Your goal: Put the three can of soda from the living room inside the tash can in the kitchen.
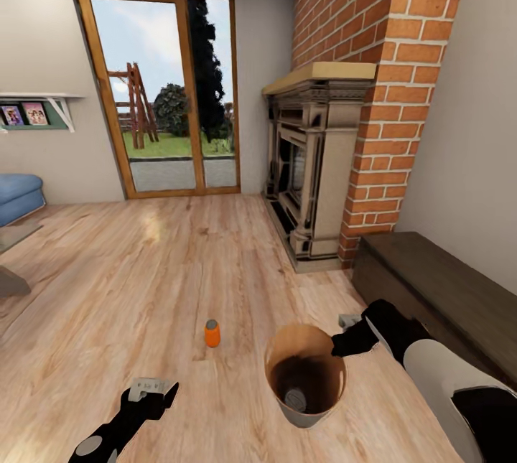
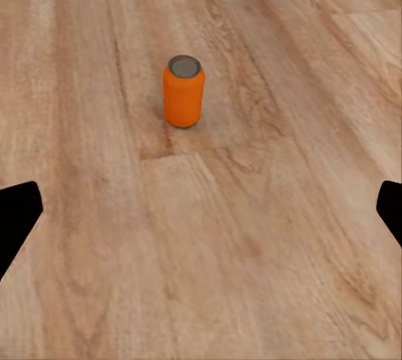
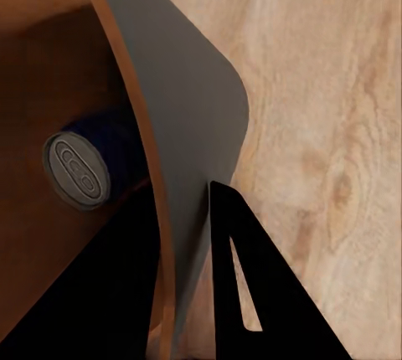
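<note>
Reaching low over the light wood floor [image 1: 143, 269], the left gripper [image 1: 153, 390] hangs spread and empty; the right gripper [image 1: 343, 337] pinches the rim of the grey tapered bucket [image 1: 305, 377], which has a dark-blue can [image 3: 88, 163] inside. Beyond stands the upright orange soda can [image 1: 212, 333].

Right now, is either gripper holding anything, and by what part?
The right gripper grips the trash can by its rim, one finger inside, one outside. The left gripper is open, holding nothing.

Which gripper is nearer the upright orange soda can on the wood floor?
Left. The left gripper sits open just short of the orange soda can, with bare floor between them. The right gripper is farther off, clamped on the grey tapered bucket's rim.
</note>
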Controlling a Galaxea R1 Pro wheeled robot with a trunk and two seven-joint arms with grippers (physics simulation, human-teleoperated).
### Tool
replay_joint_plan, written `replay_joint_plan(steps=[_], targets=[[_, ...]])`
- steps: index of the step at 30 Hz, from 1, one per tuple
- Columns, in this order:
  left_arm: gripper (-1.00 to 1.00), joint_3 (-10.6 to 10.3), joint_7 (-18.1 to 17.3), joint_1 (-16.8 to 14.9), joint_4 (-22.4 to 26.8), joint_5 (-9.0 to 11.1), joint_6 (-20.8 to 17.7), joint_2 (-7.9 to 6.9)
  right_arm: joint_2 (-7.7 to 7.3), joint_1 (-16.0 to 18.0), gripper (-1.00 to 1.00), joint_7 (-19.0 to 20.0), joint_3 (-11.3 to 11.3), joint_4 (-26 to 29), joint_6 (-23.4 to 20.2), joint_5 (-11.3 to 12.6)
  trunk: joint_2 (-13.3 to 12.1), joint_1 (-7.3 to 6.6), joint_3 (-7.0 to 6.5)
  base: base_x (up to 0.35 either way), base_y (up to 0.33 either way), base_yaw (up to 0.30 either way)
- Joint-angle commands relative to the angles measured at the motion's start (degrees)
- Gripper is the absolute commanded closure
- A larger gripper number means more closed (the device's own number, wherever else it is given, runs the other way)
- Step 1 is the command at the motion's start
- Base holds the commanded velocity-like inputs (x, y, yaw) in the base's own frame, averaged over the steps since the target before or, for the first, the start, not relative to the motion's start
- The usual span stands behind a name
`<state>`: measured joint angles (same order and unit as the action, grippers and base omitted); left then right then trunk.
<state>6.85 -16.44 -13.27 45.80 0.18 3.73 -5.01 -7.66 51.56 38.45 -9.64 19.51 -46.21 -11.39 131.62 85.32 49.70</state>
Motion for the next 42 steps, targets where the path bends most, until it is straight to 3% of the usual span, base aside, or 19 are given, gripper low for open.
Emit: replay_joint_plan(steps=[1, 4, 8, 11, 19, 24, 29, 42], targets=[[-1.00, 0.00, 0.00, 0.00, -0.01, 0.00, 0.02, 0.00, 0.08, 0.03, 1.00, 1.19, 1.60, 0.05, -0.47, 1.70, 0.00, 0.00, -0.01, 0.144, 0.275, 0.000], [-1.00, 0.00, 0.00, 0.00, -0.01, 0.00, 0.02, 0.00, 0.10, 0.03, 1.00, 5.47, 4.24, 0.12, -0.40, 1.72, 0.00, 0.00, -0.01, 0.146, 0.275, 0.000], [-1.00, 0.00, 0.04, 0.00, -0.01, 0.17, 0.03, 0.00, -0.26, 0.03, 1.00, 9.82, 5.18, 0.09, -0.33, 1.59, 0.00, 0.00, -0.01, 0.147, 0.275, 0.000], [-1.00, 0.00, 0.04, 0.00, 0.02, 0.24, 0.04, 0.00, -0.76, 0.03, 1.00, 10.79, 5.37, 0.12, -0.22, 1.52, 0.00, 0.00, -0.01, 0.148, 0.273, 0.000], [-1.00, 0.00, 0.08, 0.01, 0.29, 0.40, 0.13, -0.01, -1.73, 0.06, 1.00, 10.82, 5.51, 0.17, 3.44, 1.36, 0.00, 0.00, -0.01, 0.189, 0.118, 0.000], [-1.00, 0.00, 0.09, 0.00, 0.29, 0.36, 0.13, -0.02, -4.91, 0.11, 1.00, 11.03, 5.60, 0.17, 3.76, 1.43, 0.00, 0.00, -0.01, 0.253, 0.011, 0.000], [-1.00, 0.00, 0.09, 0.00, 0.25, 0.35, 0.14, 0.00, -6.77, 0.13, 1.00, 10.87, 5.67, 0.17, 3.77, 1.43, 0.00, 0.00, -0.01, 0.304, -0.018, 0.000], [-1.00, 0.00, 0.09, 0.00, 0.09, 0.36, 0.14, -0.05, -8.04, 0.20, 1.00, 10.86, 5.69, 0.17, 3.76, 1.45, 0.00, 0.00, -0.01, 0.318, -0.070, 0.000]])
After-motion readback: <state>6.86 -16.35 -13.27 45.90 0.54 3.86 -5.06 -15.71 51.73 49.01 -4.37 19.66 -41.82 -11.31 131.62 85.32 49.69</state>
